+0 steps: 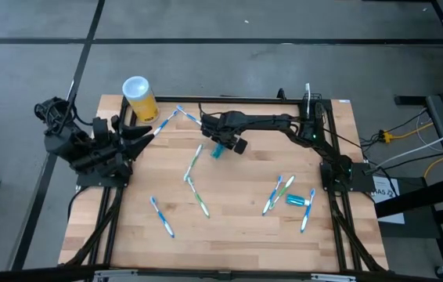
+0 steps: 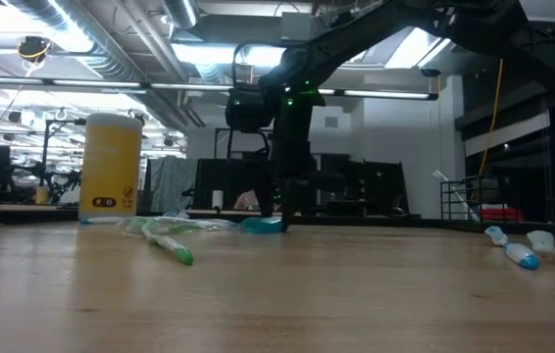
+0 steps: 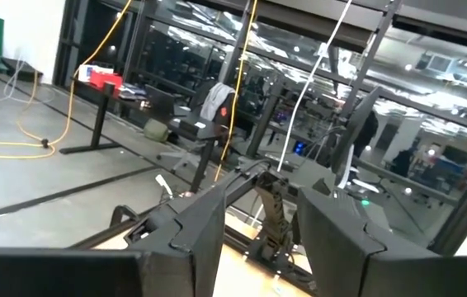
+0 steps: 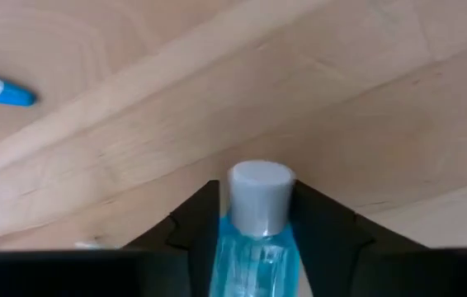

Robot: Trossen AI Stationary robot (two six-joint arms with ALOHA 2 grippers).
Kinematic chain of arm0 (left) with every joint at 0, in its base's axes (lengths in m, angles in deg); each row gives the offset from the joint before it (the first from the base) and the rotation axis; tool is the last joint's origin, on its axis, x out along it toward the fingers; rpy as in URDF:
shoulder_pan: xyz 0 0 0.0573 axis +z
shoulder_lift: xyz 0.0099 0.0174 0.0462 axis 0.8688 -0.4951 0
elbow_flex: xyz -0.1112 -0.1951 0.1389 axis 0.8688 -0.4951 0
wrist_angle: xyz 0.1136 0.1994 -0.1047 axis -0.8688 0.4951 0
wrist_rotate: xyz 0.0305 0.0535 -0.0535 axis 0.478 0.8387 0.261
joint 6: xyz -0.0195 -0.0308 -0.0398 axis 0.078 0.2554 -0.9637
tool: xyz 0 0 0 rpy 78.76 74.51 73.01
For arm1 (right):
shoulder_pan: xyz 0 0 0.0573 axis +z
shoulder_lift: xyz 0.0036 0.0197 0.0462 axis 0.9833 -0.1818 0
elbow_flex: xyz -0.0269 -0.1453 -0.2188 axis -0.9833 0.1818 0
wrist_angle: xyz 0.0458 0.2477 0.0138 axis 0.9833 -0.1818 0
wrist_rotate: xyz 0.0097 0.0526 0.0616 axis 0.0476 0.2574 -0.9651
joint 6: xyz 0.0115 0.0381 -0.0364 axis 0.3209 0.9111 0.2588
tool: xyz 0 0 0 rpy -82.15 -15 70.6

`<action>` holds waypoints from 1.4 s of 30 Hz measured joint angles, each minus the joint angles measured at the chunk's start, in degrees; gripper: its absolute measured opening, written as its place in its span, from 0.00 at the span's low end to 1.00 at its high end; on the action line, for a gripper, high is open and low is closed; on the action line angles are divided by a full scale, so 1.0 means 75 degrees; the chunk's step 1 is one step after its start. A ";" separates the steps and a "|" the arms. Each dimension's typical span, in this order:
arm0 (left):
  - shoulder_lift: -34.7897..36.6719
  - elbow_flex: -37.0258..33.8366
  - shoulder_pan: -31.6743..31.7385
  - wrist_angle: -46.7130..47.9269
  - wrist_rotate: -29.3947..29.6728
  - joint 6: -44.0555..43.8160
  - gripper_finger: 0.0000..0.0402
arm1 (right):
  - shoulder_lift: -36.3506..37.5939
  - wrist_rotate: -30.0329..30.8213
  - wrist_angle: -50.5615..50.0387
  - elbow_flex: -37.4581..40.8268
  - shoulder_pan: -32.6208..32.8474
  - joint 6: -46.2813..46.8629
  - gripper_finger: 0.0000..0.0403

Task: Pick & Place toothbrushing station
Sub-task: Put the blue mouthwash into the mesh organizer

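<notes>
You have the cup [image 1: 140, 98] upper left of the high view, the bottle [image 1: 217, 151] centre, toothbrushes [image 1: 199, 197] scattered below.

Bare wood across table [image 1: 237, 235] front edge and centre-left. Obstacles: yellow cup [image 1: 139, 98] at back-left corner; toothbrushes [image 1: 196, 184] scattered mid-table; another cluster [image 1: 288, 196] at right; right arm [image 1: 264, 123] stretched across back half, over a blue bottle [image 4: 254, 239].

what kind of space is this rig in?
Probably a robotics lab or workshop: exposed ducts overhead, a glass partition with more gear behind it, cables across a concrete floor.
</notes>
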 joint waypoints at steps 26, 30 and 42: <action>-0.0122 0.0002 -0.0051 -0.0012 0.0381 -0.0146 0.37 | 0.1010 0.2495 0.2541 0.0040 0.0538 -0.3464 0.23; -0.0125 0.0000 -0.0051 -0.0003 0.0509 -0.0146 0.37 | 0.1598 0.2624 0.3085 0.0018 0.0710 -0.5266 0.23; -0.0177 0.0000 -0.0051 0.0047 0.0891 -0.0201 0.37 | 0.3577 0.5397 0.0080 0.0004 0.1480 -0.7410 0.23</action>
